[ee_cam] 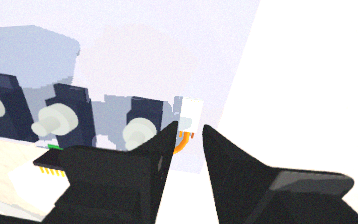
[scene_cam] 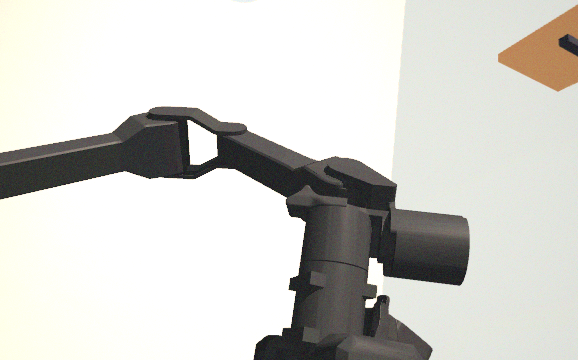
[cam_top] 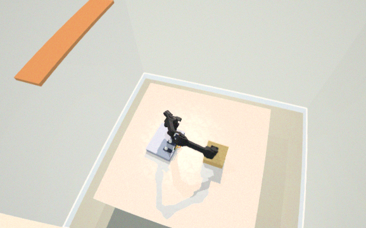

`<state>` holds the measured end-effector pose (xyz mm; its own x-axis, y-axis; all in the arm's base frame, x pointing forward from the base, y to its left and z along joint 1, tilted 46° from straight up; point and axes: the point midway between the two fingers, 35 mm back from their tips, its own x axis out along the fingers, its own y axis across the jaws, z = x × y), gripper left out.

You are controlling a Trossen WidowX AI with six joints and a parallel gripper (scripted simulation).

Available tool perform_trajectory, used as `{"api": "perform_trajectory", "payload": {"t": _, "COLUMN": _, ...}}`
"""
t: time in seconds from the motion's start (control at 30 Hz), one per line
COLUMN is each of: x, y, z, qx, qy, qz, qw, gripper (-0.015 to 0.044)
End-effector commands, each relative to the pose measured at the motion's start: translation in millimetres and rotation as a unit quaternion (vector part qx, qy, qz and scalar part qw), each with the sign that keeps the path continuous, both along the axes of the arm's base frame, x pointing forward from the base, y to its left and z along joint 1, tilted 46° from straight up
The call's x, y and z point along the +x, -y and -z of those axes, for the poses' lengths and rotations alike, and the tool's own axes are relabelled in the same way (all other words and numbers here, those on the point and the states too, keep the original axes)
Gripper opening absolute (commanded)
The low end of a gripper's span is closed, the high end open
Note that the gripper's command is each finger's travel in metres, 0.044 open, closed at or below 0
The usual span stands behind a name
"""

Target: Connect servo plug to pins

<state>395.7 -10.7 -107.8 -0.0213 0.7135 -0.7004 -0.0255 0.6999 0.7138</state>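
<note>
The pale lavender holder (cam_top: 154, 144) (ee_cam: 215, 40) lies under the arm. My gripper (ee_cam: 190, 127) is partly open over it, with nothing held. A small white plug (ee_cam: 192, 111) with an orange wire (ee_cam: 181, 146) shows in the wrist view just beyond the gap between the fingertips; its holes cannot be made out. Dark blue servo blocks (ee_cam: 147, 106) with white round horns stand left of it. A dark strip with gold pins (ee_cam: 52, 171) and a green mark (ee_cam: 55, 146) is at lower left, partly hidden by the left finger. The fingertips are out of frame in the exterior view.
The arm's base stands on an olive block (cam_top: 222, 156) right of the holder on the pale table (cam_top: 240, 117). A light raised border (cam_top: 227, 92) surrounds the area. An orange shelf (cam_top: 66, 41) (scene_cam: 549, 60) is well away. The arm hides part of the holder.
</note>
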Motion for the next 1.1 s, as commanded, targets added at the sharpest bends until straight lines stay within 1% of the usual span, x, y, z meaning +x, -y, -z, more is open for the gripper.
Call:
{"api": "perform_trajectory", "payload": {"t": 0.0, "x": -2.5, "y": -3.7, "z": 3.5, "qx": 0.002, "qy": -0.006, "qz": 0.003, "qw": 1.0, "gripper": 0.0115}}
{"api": "perform_trajectory", "payload": {"t": 0.27, "x": -2.8, "y": -10.9, "z": 10.4, "qx": 0.003, "qy": -0.006, "qz": 0.003, "qw": 1.0, "gripper": 0.0115}}
{"api": "perform_trajectory", "payload": {"t": 0.37, "x": -2.8, "y": -10.9, "z": 10.4, "qx": 0.003, "qy": -0.006, "qz": 0.003, "qw": 1.0, "gripper": 0.0036}}
{"api": "perform_trajectory", "payload": {"t": 0.53, "x": -2.8, "y": -10.9, "z": 10.4, "qx": 0.003, "qy": -0.006, "qz": 0.003, "qw": 1.0, "gripper": 0.0003}}
{"api": "perform_trajectory", "payload": {"t": 0.67, "x": -1.7, "y": -1.8, "z": 2.1, "qx": 0.002, "qy": -0.006, "qz": 0.003, "qw": 1.0, "gripper": 0.0}}
{"api": "perform_trajectory", "payload": {"t": 0.9, "x": -1.2, "y": 30.7, "z": -29.4, "qx": 0.001, "qy": -0.006, "qz": 0.003, "qw": 1.0, "gripper": 0.0}}
{"api": "perform_trajectory", "payload": {"t": 1.07, "x": -3.3, "y": 30.3, "z": -32.7, "qx": 0.002, "qy": -0.006, "qz": 0.003, "qw": 1.0, "gripper": 0.0}}
